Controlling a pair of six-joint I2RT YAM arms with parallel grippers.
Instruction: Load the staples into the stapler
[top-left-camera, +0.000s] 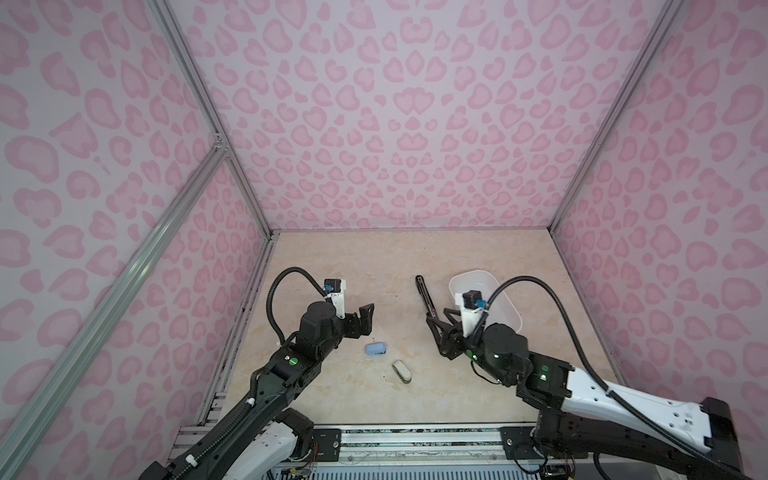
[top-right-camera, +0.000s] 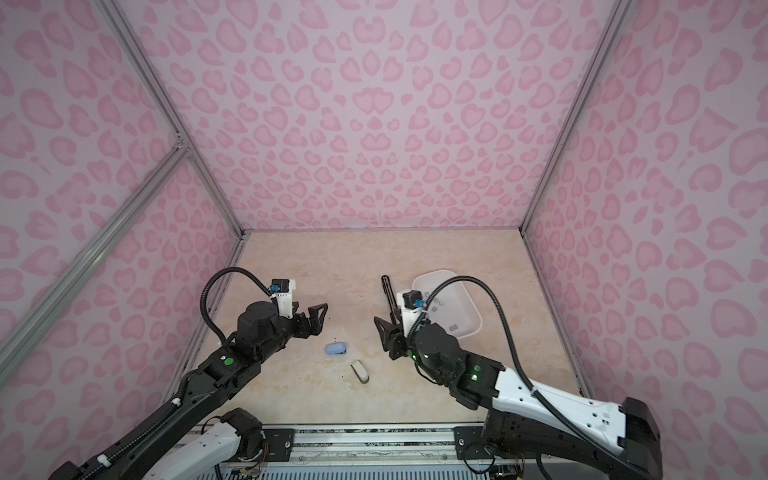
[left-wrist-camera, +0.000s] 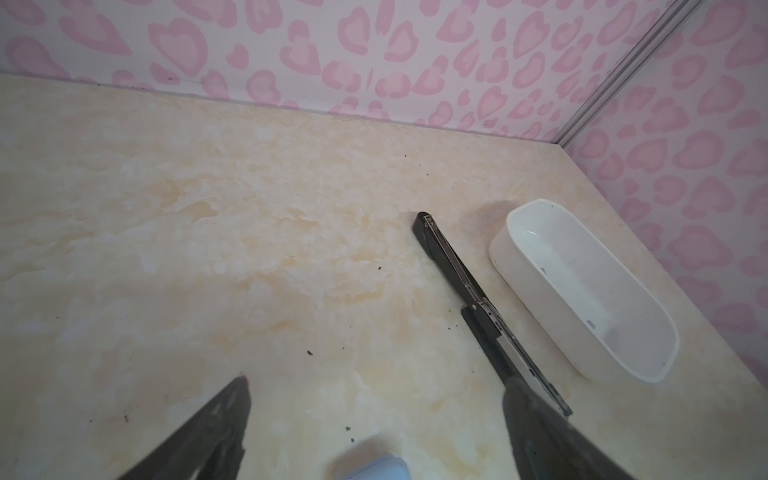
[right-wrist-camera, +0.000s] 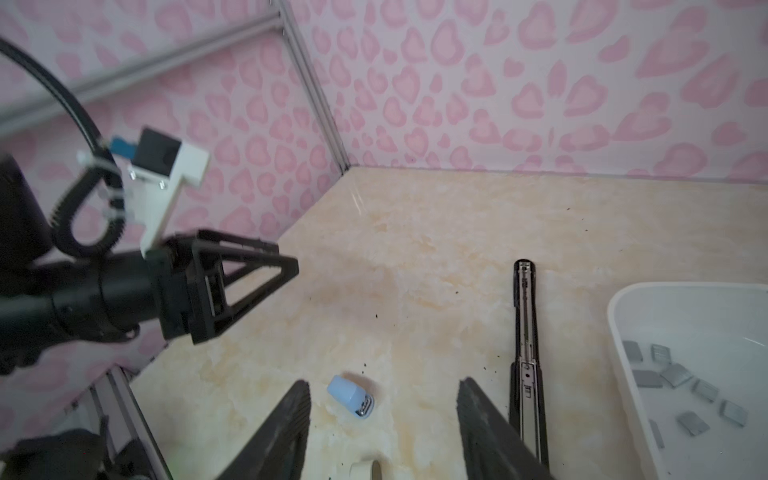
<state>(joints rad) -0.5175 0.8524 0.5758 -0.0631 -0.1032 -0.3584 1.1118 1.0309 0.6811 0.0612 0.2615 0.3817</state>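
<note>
Staples (top-right-camera: 454, 327) lie loose in the white bin (top-right-camera: 428, 273), right of centre in a top view, to the right of your right gripper (right-wrist-camera: 384, 382), whose jaws are spread and empty. Beside the bin the stapler (top-right-camera: 388, 291) lies opened flat, long axis running up-frame. Your left gripper (left-wrist-camera: 374, 386), also spread and empty, sits farther off.

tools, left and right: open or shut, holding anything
Left tool: open, holding nothing.
Right tool: open, holding nothing.
</note>
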